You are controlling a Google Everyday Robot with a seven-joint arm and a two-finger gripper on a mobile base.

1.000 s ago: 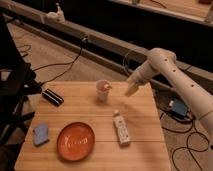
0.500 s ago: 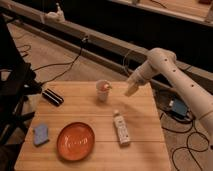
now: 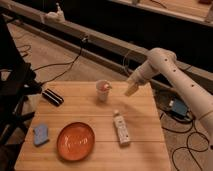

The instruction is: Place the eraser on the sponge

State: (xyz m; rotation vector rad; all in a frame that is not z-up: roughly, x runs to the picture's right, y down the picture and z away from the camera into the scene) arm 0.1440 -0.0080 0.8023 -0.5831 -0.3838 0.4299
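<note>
Nearest to you, at the near left corner of the wooden bench [image 3: 142,152], lies the light-blue sponge [image 3: 41,134]. Nothing rests on it. Just to its right sits the orange plate [image 3: 75,140], close to the sponge but not touching it as far as you can see. Further right, past the middle of the bench, a white tube [image 3: 120,128] lies flat with its cap end pointing away from you.

Look further back on the left and you find the eraser [image 3: 52,97], a black block with a pale stripe, lying at a slant near the far left edge of the bench and well apart from the sponge. Near the far edge at the middle stands a small pale cup [image 3: 103,90], upright.

To the right of the cup, the end effector [image 3: 132,90] hangs above the far right part of the bench, apart from every object. You cannot tell whether its fingers are apart or together. The white arm [image 3: 172,75] runs up and off to the right. A blue object [image 3: 177,107] lies among cables on the floor beyond the right edge.
</note>
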